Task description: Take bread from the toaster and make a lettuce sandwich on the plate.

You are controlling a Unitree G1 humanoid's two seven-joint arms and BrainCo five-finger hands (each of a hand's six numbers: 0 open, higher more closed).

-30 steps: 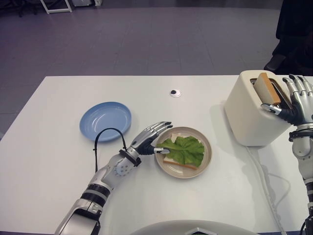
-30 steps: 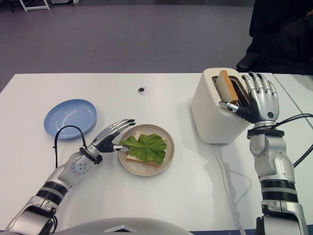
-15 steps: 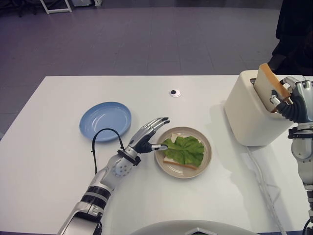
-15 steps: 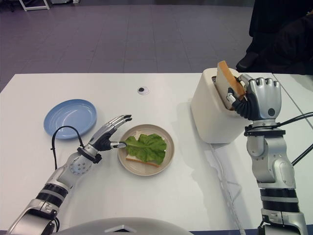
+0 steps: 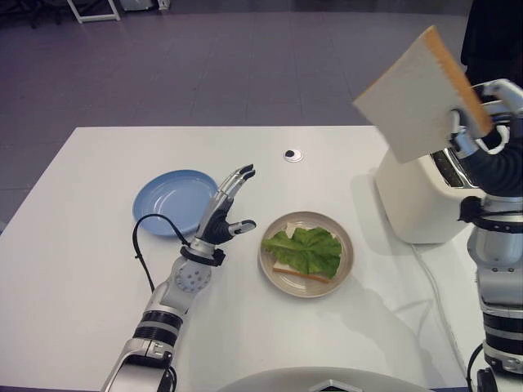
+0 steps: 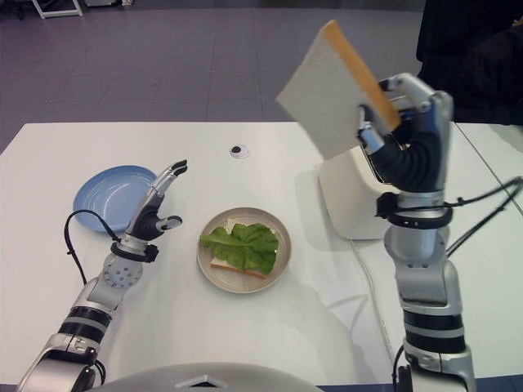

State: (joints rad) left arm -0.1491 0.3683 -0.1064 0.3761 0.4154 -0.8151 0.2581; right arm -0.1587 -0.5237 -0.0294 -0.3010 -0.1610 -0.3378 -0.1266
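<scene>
A slice of bread (image 5: 413, 96) is held high above the cream toaster (image 5: 413, 200), tilted, with my right hand (image 5: 482, 131) shut on its lower right edge. On the beige plate (image 5: 346, 261) in the middle of the table lies a green lettuce leaf (image 5: 305, 249) on top of another bread slice (image 5: 288, 272). My left hand (image 5: 226, 211) is raised just left of the plate, fingers spread and pointing up, holding nothing.
A blue plate (image 5: 176, 200) lies on the white table (image 5: 82, 245) behind my left hand. A small round black-and-white thing (image 5: 292, 154) sits at the table's back middle. The toaster's white cord (image 5: 437, 302) runs toward the front edge on the right.
My right hand has pulled the bread slice up out of the toaster and lifted it high. My left hand has drawn back from the plate's rim and tilted upward.
</scene>
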